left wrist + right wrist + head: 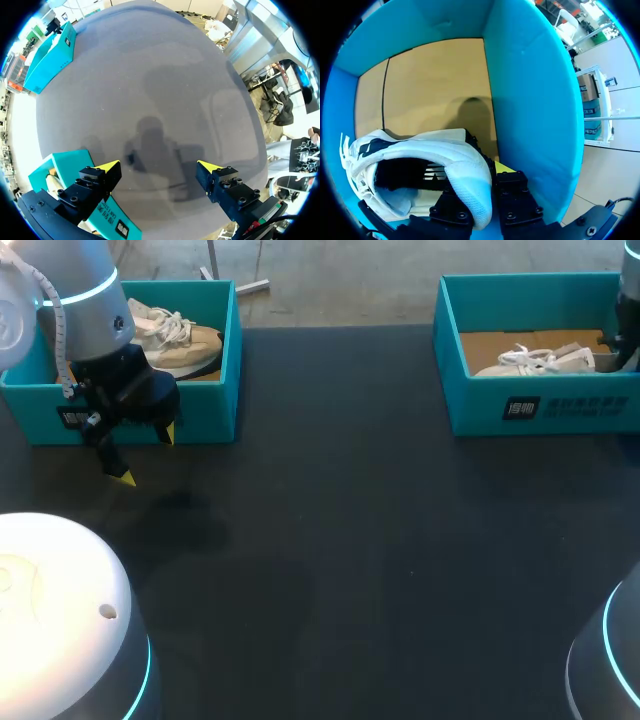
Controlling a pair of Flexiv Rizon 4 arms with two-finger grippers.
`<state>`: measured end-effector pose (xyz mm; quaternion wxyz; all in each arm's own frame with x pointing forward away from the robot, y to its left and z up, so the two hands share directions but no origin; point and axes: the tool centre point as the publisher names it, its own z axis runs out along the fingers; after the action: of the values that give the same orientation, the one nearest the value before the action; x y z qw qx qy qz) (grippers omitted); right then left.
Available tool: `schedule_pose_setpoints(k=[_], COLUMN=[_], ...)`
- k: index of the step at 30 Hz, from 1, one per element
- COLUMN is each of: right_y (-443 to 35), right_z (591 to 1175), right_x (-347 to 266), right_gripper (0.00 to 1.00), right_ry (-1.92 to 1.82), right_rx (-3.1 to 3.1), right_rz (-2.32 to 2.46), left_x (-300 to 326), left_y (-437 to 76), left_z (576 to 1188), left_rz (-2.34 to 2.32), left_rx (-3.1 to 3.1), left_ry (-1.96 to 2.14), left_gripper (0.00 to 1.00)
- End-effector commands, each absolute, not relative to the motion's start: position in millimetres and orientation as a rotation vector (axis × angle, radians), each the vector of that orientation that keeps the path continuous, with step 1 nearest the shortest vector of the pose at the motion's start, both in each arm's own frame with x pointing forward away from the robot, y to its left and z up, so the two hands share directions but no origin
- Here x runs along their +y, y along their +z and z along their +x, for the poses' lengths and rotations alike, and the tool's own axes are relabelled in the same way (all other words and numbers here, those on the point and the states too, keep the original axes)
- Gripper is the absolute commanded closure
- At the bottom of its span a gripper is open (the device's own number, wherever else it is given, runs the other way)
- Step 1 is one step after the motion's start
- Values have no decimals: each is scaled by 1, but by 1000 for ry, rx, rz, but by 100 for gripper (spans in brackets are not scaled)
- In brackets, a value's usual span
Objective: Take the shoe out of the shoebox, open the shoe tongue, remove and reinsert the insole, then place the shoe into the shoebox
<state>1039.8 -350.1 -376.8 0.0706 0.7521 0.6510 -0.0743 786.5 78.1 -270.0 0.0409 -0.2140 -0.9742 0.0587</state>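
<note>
right gripper (487,175): narrow, clamped on the heel wall of the white shoe (420,160). One yellow tip shows outside the heel and the other is hidden behind the heel wall.
white shoe: lies in the right shoebox (530,100) on its cardboard floor, heel at the gripper and laces at the far end. Its inside is dark, and an insole with a printed star and stripes can be seen in it.
right shoebox: at 2 o'clock on the table (350,540) in the head view, with its right end cut off by the frame.
right arm (630,290): only a sliver shows at 3 o'clock, over the box. Its gripper can only partly be seen from above.
left gripper (158,167): fingers wide apart, holding nothing, above bare table.
left shoebox (200,390): at 10 o'clock, just beside the left gripper, and partly covered by the left arm (90,300).
beige shoe (175,340): inside the left shoebox, one end hidden behind the left arm.
</note>
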Motion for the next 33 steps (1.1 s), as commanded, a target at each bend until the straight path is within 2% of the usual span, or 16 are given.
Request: schedule_pose_setpoints(k=[1,4,5,6,12,20,23,25,26,29,33], right_y=[-384,-381,-381,-380,-375,-364,-357,-353,-352,-347,-335], right_z=[1044,1041,1041,1040,1037,1036,1034,1034,1034,1033,1032], right_x=[-350,-348,-348,-347,-344,-340,-339,-338,-338,-336,-335], right_gripper=[100,100,89,84,68,61,55,47,38,0,0], right_ry=[-234,-233,-232,-233,-225,-217,-215,-213,-210,-205,-196], right_rx=[1962,1961,1960,1958,1956,1944,1936,1932,1935,1935,1928], right_rz=[2266,2265,2263,2262,2252,2241,2241,2242,2243,2244,2251], left_x=[79,79,79,79,79,79,79,79,79,79,79], left_y=[-270,-270,-270,-270,-270,-270,-270,-270,-270,-270,-270], left_z=[785,785,785,785,785,785,785,785,785,785,785], left_rz=[-656,-656,-656,-656,-656,-656,-656,-656,-656,-656,-656], left_rx=[-2986,-2986,-2986,-2986,-2986,-2986,-2986,-2986,-2986,-2986,-2986], left_ry=[176,176,176,176,176,176,176,176,176,176,176], left_gripper=[0,0,0,0,0,0,0,0,0,0,0])
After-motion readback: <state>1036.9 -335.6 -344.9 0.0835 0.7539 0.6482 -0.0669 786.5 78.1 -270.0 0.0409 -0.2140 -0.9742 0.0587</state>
